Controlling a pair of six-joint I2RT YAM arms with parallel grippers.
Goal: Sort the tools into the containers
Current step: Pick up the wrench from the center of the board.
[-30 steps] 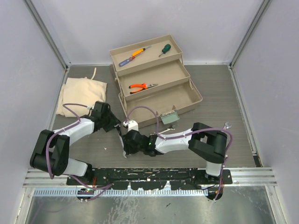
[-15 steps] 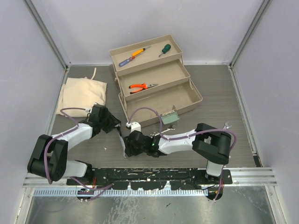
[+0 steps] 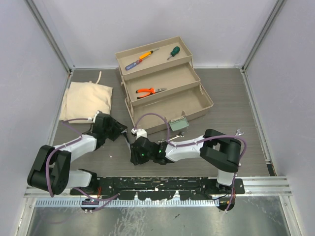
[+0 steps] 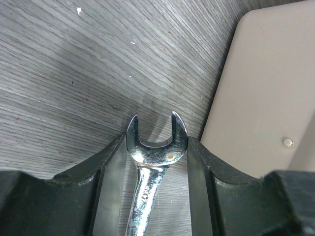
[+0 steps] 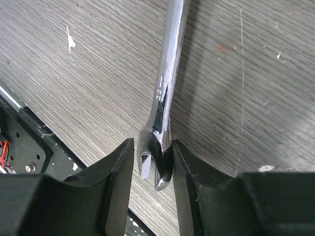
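The wrench (image 4: 150, 164) is glossy polished metal, the toolbox (image 4: 266, 93) matt plastic, the table (image 4: 74, 73) grainy wood-look.

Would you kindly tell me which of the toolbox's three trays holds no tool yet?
The lowest, frontmost tray; the top tray holds screwdrivers, and the middle tray holds the orange-handled pliers.

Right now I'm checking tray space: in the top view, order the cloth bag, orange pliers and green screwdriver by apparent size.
1. Cloth bag, by far the largest.
2. Orange pliers.
3. Green screwdriver, clearly the shortest.
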